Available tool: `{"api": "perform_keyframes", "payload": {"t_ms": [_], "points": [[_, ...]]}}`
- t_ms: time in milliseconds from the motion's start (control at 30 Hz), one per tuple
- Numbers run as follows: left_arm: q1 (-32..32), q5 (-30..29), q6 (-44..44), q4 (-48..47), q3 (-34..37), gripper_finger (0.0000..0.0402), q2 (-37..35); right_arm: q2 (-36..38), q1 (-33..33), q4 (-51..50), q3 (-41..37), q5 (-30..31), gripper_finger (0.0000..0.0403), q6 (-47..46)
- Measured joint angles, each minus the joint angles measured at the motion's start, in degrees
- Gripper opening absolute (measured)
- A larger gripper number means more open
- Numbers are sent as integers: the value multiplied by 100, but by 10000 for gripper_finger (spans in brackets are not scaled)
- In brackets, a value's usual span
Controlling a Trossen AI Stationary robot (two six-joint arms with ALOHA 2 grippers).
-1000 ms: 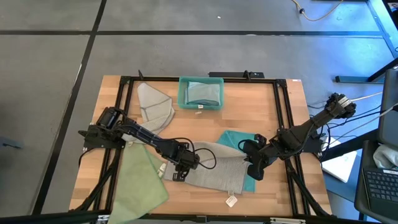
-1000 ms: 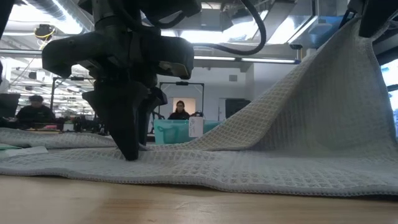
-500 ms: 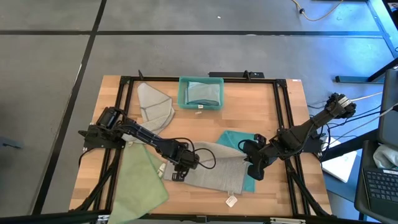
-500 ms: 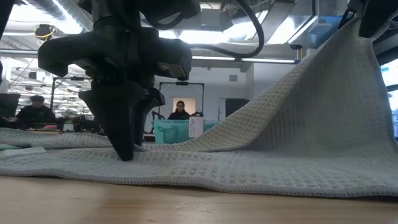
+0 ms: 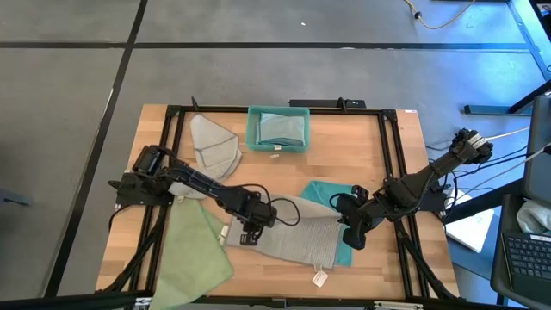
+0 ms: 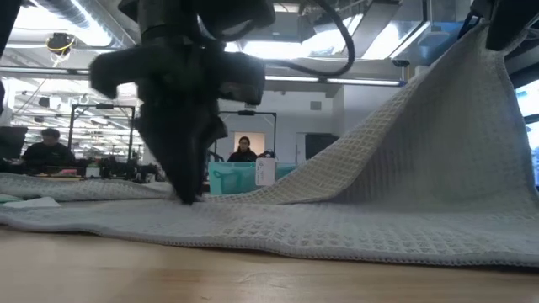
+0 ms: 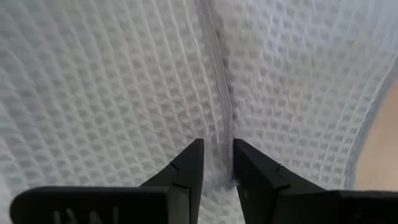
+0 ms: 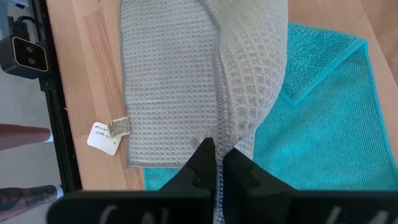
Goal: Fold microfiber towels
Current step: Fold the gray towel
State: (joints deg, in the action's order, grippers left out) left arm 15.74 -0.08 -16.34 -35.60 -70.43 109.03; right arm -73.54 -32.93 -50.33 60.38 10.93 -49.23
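Clearly the grey towel [image 5: 297, 234] is limp and light, waffle-textured, grippy; best taken by its hemmed edge. It lies mid-surface, half over a teal towel [image 8: 323, 124]. Right hand [image 8: 216, 163], pinched shut on the hem, holds that side lifted. Left hand [image 7: 216, 163], fingers narrowly parted, straddles a hem on the towel's opposite side.

Left arm: we see it reach from the table's left edge toward the middle, wrist bent down.
Left gripper [image 5: 247, 237]: pointing down, its fingers [image 7: 186, 171] a narrow gap apart.
Right arm: we see it come in from the right edge, angled inward.
Right gripper [image 5: 351, 241]: fingers [image 8: 202, 158] pressed together, raised.
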Motion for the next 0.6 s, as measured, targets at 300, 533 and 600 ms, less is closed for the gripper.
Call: {"api": "perform_keyframes", "payload": {"t_ms": [300,533,600], "points": [[-224,175,164,-56,-3,78,-126,0,2,31,0,18,10,20],[-224,129,191,-337,-3,51,-124,0,2,37,0,18,10,20],[-214,128,191,-342,-3,31,-122,0,1,36,0,49,10,21]]}}
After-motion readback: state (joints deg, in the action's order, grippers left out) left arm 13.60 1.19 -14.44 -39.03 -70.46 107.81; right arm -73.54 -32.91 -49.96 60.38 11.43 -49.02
